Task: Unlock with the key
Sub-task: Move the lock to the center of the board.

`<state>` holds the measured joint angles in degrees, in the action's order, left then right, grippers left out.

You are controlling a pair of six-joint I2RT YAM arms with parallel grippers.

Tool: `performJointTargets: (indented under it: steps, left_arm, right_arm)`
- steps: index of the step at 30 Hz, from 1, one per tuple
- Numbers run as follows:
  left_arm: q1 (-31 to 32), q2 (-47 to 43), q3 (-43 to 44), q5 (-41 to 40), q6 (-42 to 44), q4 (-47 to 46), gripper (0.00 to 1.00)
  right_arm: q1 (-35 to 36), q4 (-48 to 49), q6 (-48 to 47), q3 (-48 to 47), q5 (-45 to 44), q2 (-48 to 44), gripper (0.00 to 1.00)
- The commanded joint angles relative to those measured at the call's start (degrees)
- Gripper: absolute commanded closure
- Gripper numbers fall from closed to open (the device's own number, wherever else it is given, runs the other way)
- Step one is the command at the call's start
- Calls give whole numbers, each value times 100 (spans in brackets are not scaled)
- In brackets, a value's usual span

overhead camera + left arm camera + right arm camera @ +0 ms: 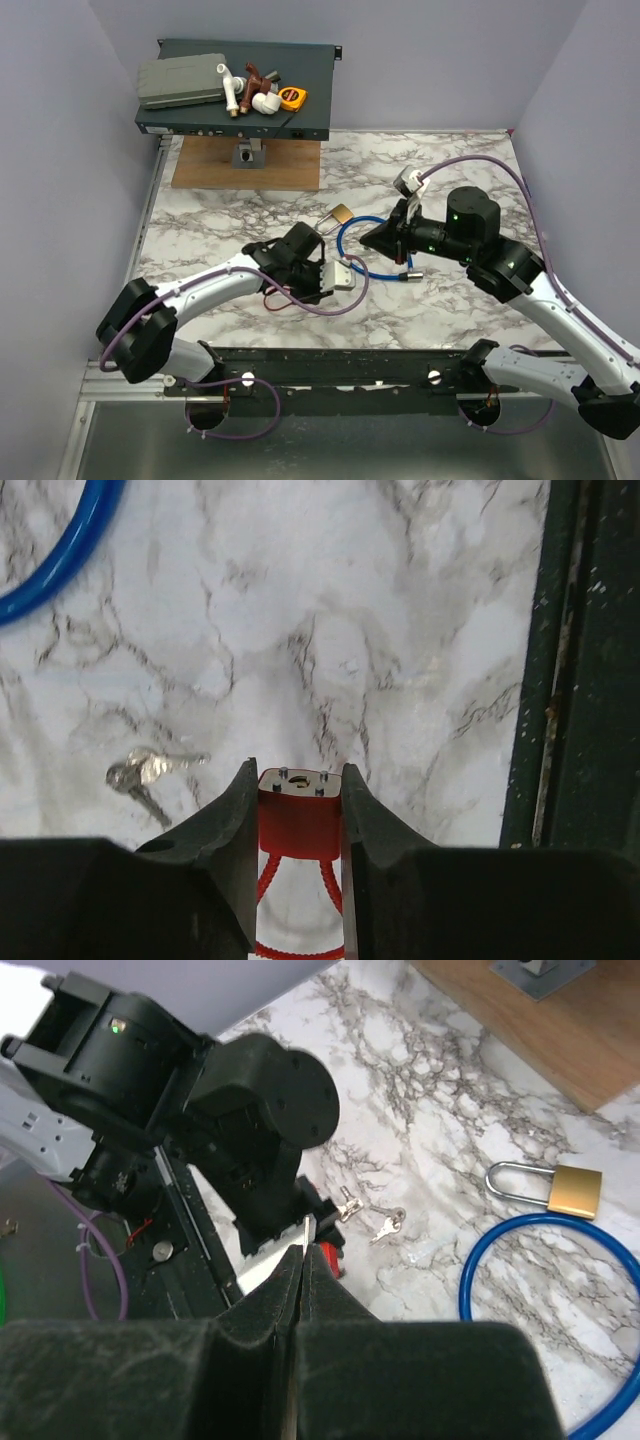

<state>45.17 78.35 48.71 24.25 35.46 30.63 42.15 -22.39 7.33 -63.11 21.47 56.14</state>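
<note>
My left gripper (pixel 300 776) is shut on a small red lock (pixel 300 815), one finger on each side. The lock's metal keyhole face (pixel 299 783) points away from the wrist, and its red ribbed cable loop hangs back between the fingers. My right gripper (pixel 303 1252) is shut on the key (pixel 306 1228). Only a thin silver blade sticks out past the tips, pointing at the left gripper and the red lock (pixel 331 1257) just ahead. From above, the two grippers (pixel 345 272) (pixel 365 238) meet mid-table.
Two loose silver keys (pixel 385 1223) (pixel 345 1203) lie on the marble beside the left gripper. A blue cable lock (pixel 372 219) and a brass padlock (pixel 341 213) lie behind. A wooden board (pixel 245 165) and a dark box with clutter (pixel 235 110) stand at the back. The black rail (pixel 580 680) runs along the near edge.
</note>
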Motion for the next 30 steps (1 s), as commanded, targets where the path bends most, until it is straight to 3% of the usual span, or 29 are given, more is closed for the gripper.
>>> performJointTargets:
  steps: [1,8,12,23,26,30]
  left_arm:
    - [542,469,522,381,-343,-221,100]
    - [798,1384,1011,275,-366,-392,97]
    - [833,1607,1045,179,-399,-576,88]
    - [1020,1866,1116,-234,-469,-606,43]
    - [1018,1759,1062,-292,-505,-578,17]
    - [1016,1507,1025,-359,-375,-242,14]
  right_arm:
    - [-41,-130,-149,-357,-572,-139,99]
    - [-50,-172,-121,-627,-1182,-296,99]
    - [-49,-283,-139,-676,-1321,-381,99]
    - [-50,-297,-115,-834,-1350,-434,99]
    - [-49,-296,-122,-856,-1342,-403,100]
    - [-49,-292,-127,-902,-1330,-371,99]
